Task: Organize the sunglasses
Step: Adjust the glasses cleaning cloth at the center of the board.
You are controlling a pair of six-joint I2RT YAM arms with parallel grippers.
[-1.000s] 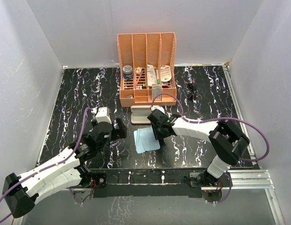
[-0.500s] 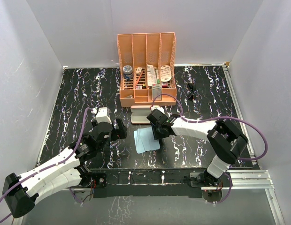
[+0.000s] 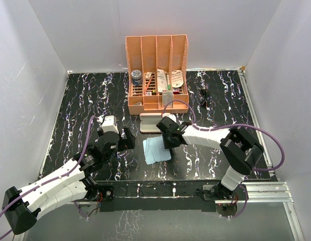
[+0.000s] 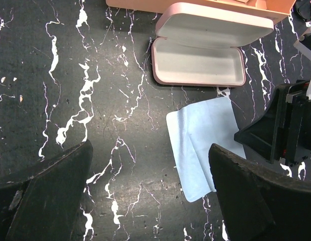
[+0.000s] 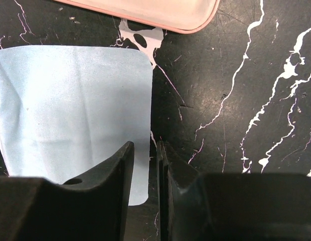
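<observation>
The sunglasses [image 3: 204,97] are pictured right of the orange organizer [image 3: 156,50], while the edge of a blue cloth [image 5: 70,110] is straddled by the nearly closed right gripper [image 5: 145,145], grip uncertain, and the left gripper [image 4: 150,145] is held wide, empty.

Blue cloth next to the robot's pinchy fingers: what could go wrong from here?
1. The right gripper has only the thin right edge of the light blue square cloth between its nearly closed fingers, so the cloth might slip free or bunch up.
2. The open pink oblong glasses case lies just beyond the cloth, so pulling the cloth could nudge it.
</observation>
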